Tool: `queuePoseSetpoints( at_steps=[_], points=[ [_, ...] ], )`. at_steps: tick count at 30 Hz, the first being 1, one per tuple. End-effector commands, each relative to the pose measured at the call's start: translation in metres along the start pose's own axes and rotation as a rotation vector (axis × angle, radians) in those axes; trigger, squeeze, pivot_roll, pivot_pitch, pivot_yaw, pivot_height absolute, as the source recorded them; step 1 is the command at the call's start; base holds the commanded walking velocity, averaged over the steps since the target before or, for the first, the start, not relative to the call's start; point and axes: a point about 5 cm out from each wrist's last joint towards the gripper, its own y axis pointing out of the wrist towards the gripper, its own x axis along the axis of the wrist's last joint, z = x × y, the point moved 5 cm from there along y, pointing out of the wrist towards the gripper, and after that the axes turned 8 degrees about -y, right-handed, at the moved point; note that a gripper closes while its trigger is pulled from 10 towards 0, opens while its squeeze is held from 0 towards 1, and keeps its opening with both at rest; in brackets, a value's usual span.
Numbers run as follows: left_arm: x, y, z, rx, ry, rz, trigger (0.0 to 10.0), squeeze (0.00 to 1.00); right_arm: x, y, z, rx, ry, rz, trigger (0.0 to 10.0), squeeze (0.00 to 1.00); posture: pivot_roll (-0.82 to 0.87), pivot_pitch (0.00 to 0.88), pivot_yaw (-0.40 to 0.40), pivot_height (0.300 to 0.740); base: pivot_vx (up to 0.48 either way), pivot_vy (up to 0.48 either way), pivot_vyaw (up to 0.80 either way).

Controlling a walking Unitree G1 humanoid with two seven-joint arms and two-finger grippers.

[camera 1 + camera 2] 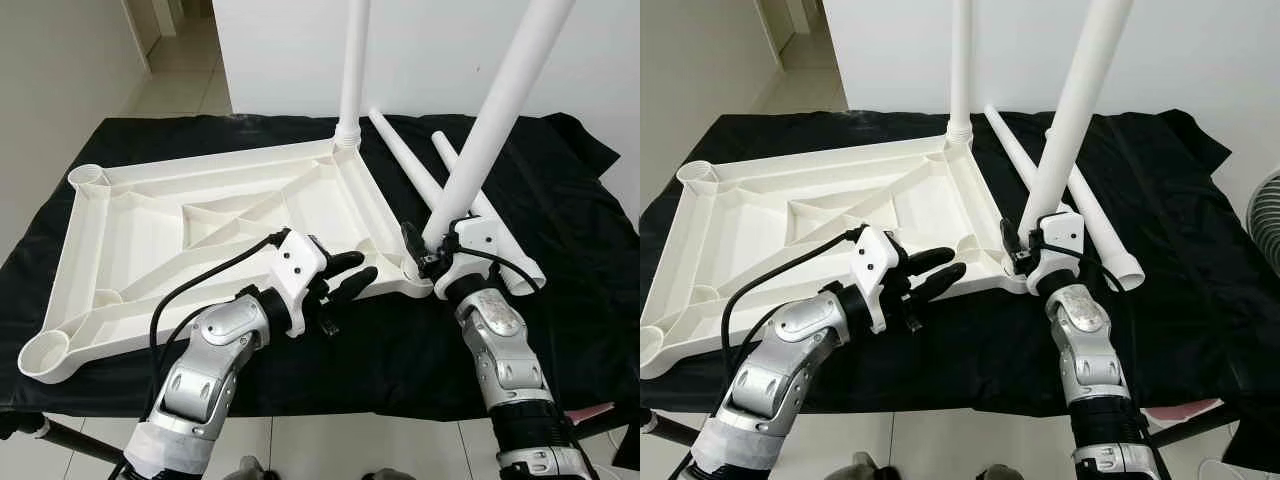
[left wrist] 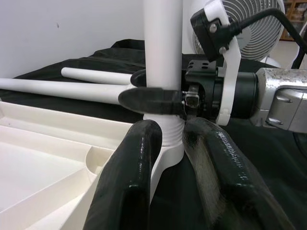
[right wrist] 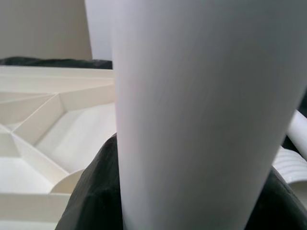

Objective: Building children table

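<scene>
Clamping low on a white table leg (image 1: 490, 130), the right gripper (image 1: 425, 250) has its black fingers shut around it just above the near-right corner socket of the upside-down tabletop (image 1: 150, 230). The leg leans toward 1 o'clock, so it probably isn't seated yet. The left gripper (image 1: 352, 275), fingers parted and holding nothing, hovers over the tray's near rim at about 9 o'clock from the socket. Another leg (image 1: 352, 70) stands upright at the far corner, and two spare legs (image 1: 415, 170) lie on the black cloth (image 1: 400, 350). Looks like light, stiff, slick plastic, so gripping low seems best.
</scene>
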Motion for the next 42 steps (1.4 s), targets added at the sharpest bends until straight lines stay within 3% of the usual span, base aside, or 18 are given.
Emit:
queuePoseSetpoints(
  at_steps=[1, 6, 15, 20, 28, 31, 38, 42],
  points=[
    [0.004, 0.001, 0.000, 0.013, 0.002, -0.008, 10.0, 0.00, -0.011, -0.002, 0.007, 0.037, -0.016, 0.039, 10.0, 0.00, -0.13, 0.045, 0.061, 0.740, 0.000, 0.000, 0.00],
    [0.005, 0.001, 0.002, 0.023, 0.007, -0.010, 10.0, 0.00, -0.006, -0.011, 0.023, 0.133, -0.113, -0.008, 10.0, 0.00, -0.12, 0.062, 0.058, 0.740, 0.000, 0.000, 0.00],
    [0.007, 0.000, 0.005, 0.039, 0.009, -0.014, 10.0, 0.00, -0.007, -0.021, 0.026, 0.188, -0.104, -0.035, 10.0, 0.00, -0.11, 0.076, 0.058, 0.740, 0.000, 0.000, 0.00],
    [0.008, 0.001, 0.005, 0.041, 0.012, -0.014, 10.0, 0.00, -0.016, -0.019, 0.014, 0.091, 0.107, 0.008, 10.0, 0.00, -0.11, 0.079, 0.059, 0.740, 0.000, 0.000, 0.00],
    [0.008, 0.002, 0.005, 0.042, 0.016, -0.012, 10.0, 0.00, -0.029, -0.017, 0.006, 0.017, 0.196, 0.085, 10.0, 0.00, -0.12, 0.079, 0.059, 0.740, 0.000, 0.000, 0.00],
    [0.008, 0.001, 0.006, 0.045, 0.020, -0.012, 10.0, 0.00, -0.028, -0.020, 0.010, 0.024, 0.128, 0.067, 10.0, 0.00, -0.12, 0.079, 0.059, 0.740, 0.000, 0.000, 0.00],
    [0.009, 0.001, 0.006, 0.049, 0.019, -0.013, 10.0, 0.00, -0.027, -0.023, 0.019, 0.058, 0.113, 0.071, 10.0, 0.00, -0.12, 0.083, 0.058, 0.740, 0.000, 0.000, 0.00],
    [0.009, 0.002, 0.006, 0.047, 0.020, -0.016, 10.0, 0.00, -0.027, -0.014, 0.020, 0.101, 0.054, 0.159, 10.0, 0.00, -0.12, 0.082, 0.060, 0.740, 0.000, 0.000, 0.00]
  ],
)
